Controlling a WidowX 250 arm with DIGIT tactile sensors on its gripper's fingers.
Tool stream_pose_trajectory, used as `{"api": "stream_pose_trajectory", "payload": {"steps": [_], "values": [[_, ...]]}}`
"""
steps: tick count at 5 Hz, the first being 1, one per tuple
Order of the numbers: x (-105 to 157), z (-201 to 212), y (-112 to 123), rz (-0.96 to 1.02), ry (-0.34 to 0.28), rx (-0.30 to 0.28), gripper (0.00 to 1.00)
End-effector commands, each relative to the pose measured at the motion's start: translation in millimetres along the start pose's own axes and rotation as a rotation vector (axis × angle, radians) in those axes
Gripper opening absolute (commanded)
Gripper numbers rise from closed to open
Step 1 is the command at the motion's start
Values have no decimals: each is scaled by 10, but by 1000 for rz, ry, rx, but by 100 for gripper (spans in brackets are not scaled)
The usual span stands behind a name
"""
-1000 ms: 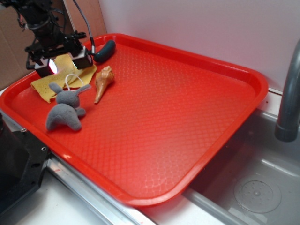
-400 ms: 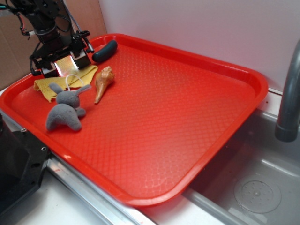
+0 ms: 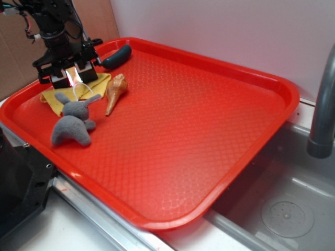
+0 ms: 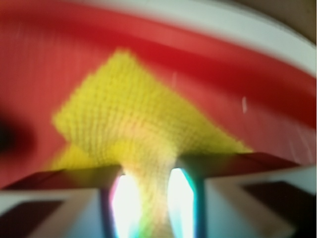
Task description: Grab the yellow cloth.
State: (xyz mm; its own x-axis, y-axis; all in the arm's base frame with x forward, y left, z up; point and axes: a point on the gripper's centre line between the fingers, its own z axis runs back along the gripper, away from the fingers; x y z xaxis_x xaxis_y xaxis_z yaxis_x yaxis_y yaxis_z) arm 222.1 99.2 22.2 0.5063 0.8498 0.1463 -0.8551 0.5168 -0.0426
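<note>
The yellow cloth (image 3: 55, 99) lies on the red tray (image 3: 209, 130) near its far left corner, partly under my gripper and behind the grey plush bunny (image 3: 73, 123). My gripper (image 3: 73, 77) stands straight over the cloth with its fingertips down on it. In the wrist view the cloth (image 4: 133, 119) fills the middle, and a fold of it rises between my two glowing pads (image 4: 181, 198). The gripper (image 4: 148, 198) is closing on that fold.
A tan spiral seashell (image 3: 115, 91) lies just right of the cloth. A dark green elongated object (image 3: 118, 56) lies by the tray's far rim. A sink basin (image 3: 288, 209) and a grey faucet pipe (image 3: 322, 104) are at the right.
The gripper has come down onto the cloth and is closing its fingers on a fold. The cloth has bunched slightly under it.
</note>
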Motion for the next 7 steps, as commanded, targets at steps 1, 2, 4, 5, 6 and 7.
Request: {"api": "stream_pose_trajectory", "payload": {"steps": [1, 2, 4, 5, 6, 7], "values": [[251, 893, 5, -407, -191, 13, 0], [66, 1316, -161, -510, -162, -81, 0], [-418, 1883, -531, -809, 42, -163, 0], [-722, 2146, -597, -875, 56, -170, 0], [-852, 2200, -617, -874, 82, -159, 0], [-743, 2123, -603, -753, 170, -140, 0]]}}
